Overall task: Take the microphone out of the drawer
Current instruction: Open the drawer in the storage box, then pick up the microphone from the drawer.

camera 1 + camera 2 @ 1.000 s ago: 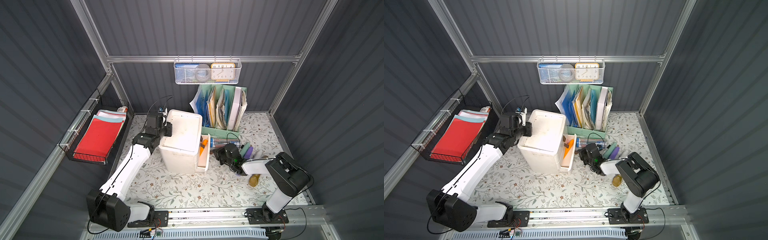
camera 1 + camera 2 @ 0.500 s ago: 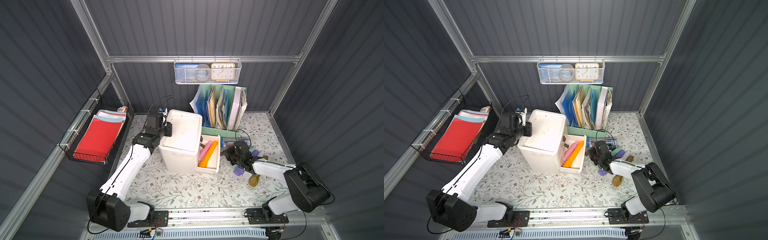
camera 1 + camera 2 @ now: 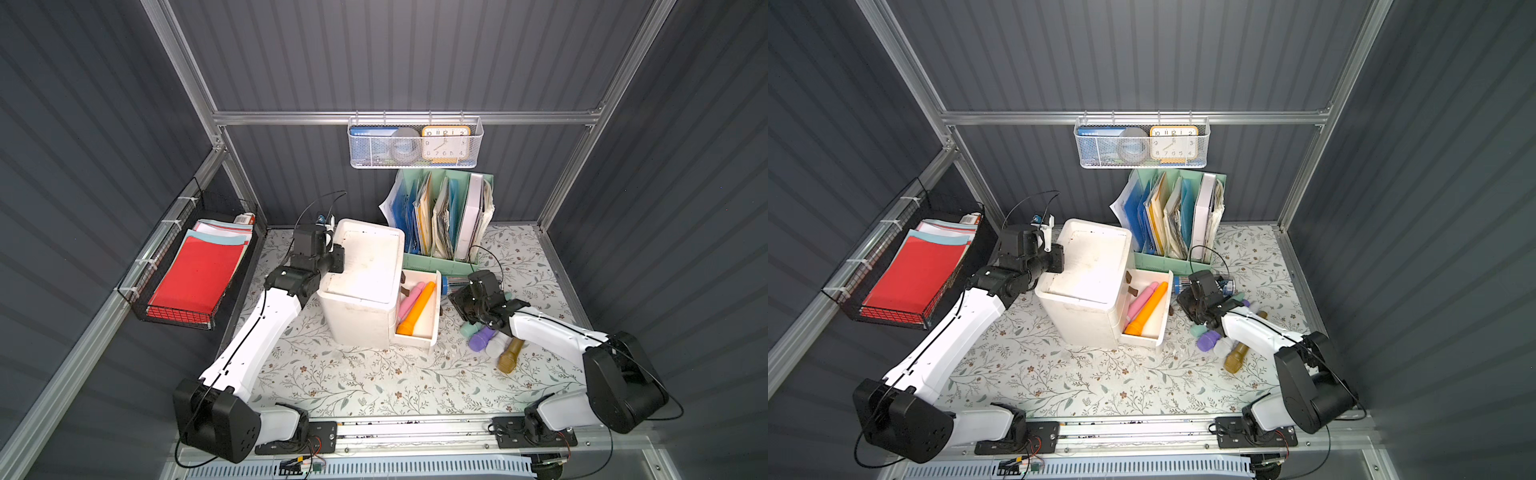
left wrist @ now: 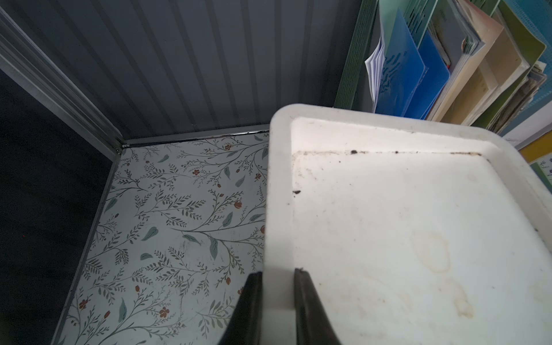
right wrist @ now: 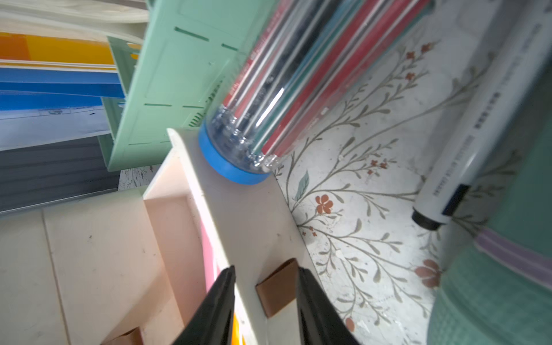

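Brace: your left gripper [image 4: 276, 273] is clamped on the rim of the white cabinet [image 3: 365, 266]; keep that pinch firm so the box cannot slide.
Drawer: one drawer [image 3: 437, 299] stands pulled out.
Targets: two lie inside it, side by side, the pink microphone [image 3: 409, 299] and the orange microphone [image 3: 417, 309].
Claw: your right gripper [image 5: 265, 269] holds nothing, jaws parted astride the drawer front and brown tab [image 5: 277, 286]; lift clear, then close across one handle's middle.
Loose: four microphones on the mat, under your right arm.

White drawer unit [image 3: 365, 266]; orange mic [image 3: 417, 307], pink mic [image 3: 409, 301]; mat [image 3: 353, 382] w/ leaf-floral print; mint-green file rack [image 3: 436, 262].
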{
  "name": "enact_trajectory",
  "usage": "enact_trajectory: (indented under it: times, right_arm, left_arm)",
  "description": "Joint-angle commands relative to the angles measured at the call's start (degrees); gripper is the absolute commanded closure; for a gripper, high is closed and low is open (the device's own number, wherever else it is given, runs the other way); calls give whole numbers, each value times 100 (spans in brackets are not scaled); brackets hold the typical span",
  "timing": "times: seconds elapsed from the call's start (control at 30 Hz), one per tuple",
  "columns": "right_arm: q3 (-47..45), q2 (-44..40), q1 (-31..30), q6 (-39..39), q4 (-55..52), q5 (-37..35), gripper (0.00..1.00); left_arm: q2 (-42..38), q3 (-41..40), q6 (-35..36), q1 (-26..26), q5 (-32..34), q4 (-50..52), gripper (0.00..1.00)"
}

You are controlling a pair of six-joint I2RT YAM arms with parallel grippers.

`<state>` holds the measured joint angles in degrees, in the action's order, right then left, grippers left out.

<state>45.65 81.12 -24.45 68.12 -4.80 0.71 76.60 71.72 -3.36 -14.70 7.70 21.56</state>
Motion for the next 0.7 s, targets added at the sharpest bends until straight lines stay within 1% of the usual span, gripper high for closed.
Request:
enact_trajectory:
  times: [0.0,0.1,0.23,0.43,0.67]
  right_arm:
    - [334,-272,-6,-444,-958,-328,55]
    - [483,-434,-50,-545,-1116,-347,53]
    - [973,-400,-351,-727,-1497,-487,52]
    - [2188,323,-996,-1039,-2424,-669,52]
    - [3181,1358,-1472,-952,-3002,-631,52]
  left_arm:
    - [358,-405,-78,-33,-216,797,96]
    - [368,-405,-77,-33,-215,797,95]
    - [377,-406,-80,-33,-210,788,95]
    - [400,-405,-78,-33,-214,797,95]
    - [393,-412,-78,-33,-199,806,95]
